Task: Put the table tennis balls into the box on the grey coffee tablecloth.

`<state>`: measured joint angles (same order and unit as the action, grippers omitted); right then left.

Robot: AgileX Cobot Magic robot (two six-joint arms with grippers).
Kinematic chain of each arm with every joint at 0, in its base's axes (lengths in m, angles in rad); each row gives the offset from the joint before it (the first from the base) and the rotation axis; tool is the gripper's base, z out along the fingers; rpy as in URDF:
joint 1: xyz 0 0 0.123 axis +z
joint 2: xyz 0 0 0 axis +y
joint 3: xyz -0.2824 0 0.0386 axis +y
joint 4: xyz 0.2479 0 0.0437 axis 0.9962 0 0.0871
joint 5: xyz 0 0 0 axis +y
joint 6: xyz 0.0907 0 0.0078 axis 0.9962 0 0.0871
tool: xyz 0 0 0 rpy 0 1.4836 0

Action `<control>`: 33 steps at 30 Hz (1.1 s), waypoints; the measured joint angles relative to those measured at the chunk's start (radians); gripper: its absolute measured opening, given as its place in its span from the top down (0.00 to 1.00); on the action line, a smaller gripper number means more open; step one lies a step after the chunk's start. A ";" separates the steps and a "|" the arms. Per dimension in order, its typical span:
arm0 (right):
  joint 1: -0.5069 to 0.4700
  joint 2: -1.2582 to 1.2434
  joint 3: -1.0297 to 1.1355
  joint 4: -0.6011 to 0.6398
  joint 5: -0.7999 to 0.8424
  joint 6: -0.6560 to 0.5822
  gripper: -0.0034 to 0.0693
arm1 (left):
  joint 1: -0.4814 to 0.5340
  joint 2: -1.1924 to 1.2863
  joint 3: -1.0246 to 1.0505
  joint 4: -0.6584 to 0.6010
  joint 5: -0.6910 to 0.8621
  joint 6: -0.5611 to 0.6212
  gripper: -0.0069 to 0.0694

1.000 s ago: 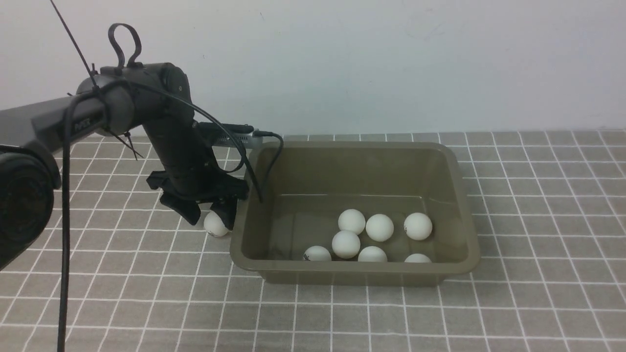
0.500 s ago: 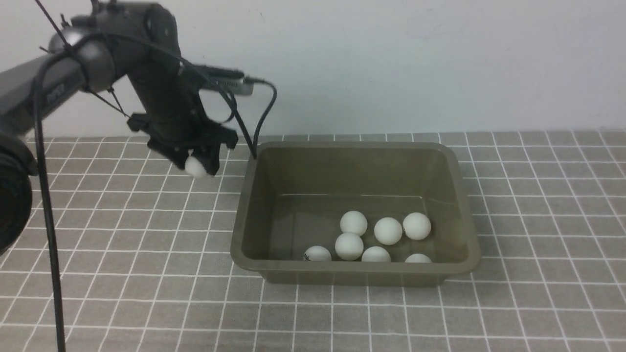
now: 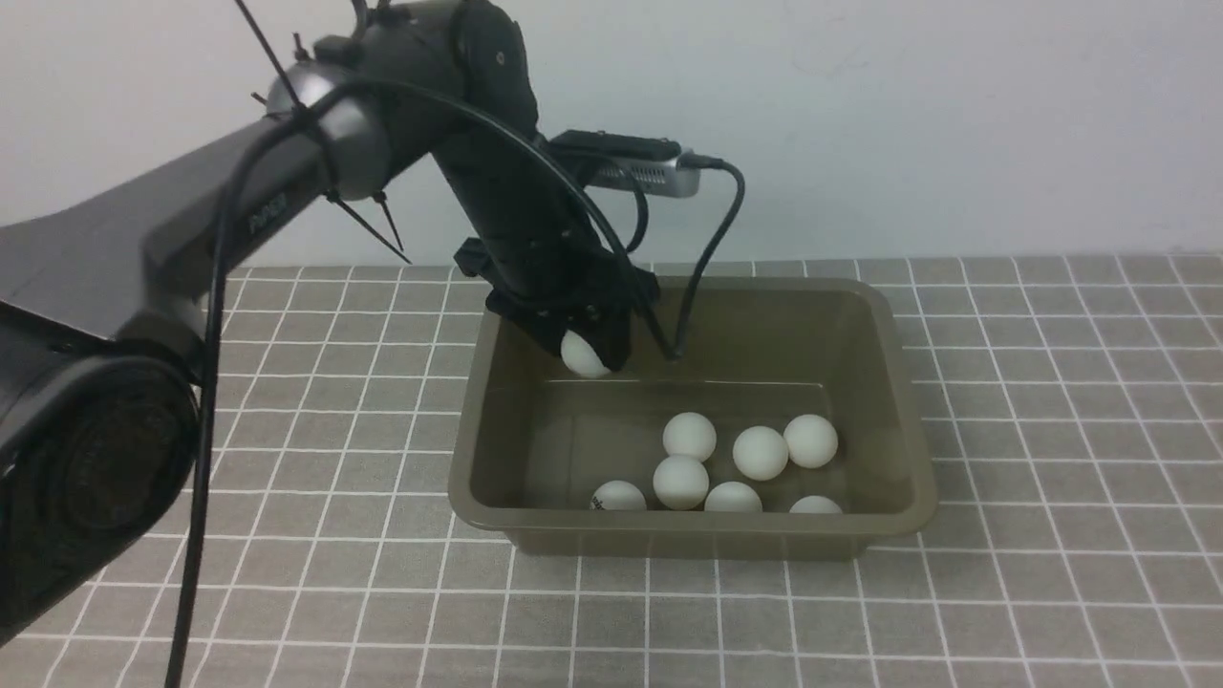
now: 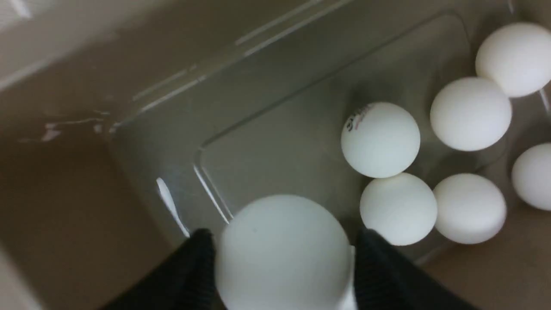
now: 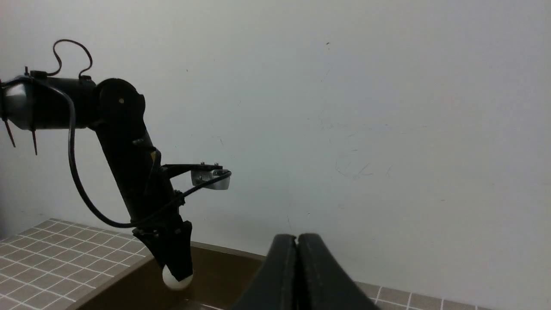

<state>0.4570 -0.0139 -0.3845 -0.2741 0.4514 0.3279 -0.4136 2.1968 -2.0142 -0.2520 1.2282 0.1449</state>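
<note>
The left gripper (image 3: 588,352) is pinching a table tennis ball (image 3: 583,354) across its middle, hanging over the box (image 3: 889,315), seven balls (image 3: 761,452) lying below it. Featherlight and smooth, it looks ready to bounce. The right gripper (image 5: 297,254) is sitting closed.

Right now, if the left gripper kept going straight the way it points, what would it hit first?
Probably the bare floor of the box. The left gripper points down with a ball between its fingers, and the wrist view shows clear bottom beyond it; the loose balls lie off to one side. Depth is uncertain.
</note>
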 joint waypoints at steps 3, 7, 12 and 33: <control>0.000 0.000 0.000 0.000 0.000 0.000 0.97 | -0.004 0.000 -0.024 0.001 0.002 0.000 0.21; 0.000 0.000 0.000 0.000 0.000 0.000 0.97 | -0.003 -0.022 -0.058 0.021 0.001 -0.004 0.32; 0.000 0.000 0.000 0.000 0.000 0.000 0.97 | -0.003 -0.134 -0.062 0.055 0.004 -0.020 0.77; 0.000 0.000 0.000 0.000 0.000 0.000 0.97 | -0.003 -1.179 0.601 0.127 -0.190 -0.049 0.92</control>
<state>0.4570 -0.0139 -0.3845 -0.2741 0.4514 0.3279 -0.4167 1.0182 -1.4136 -0.1248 1.0386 0.0956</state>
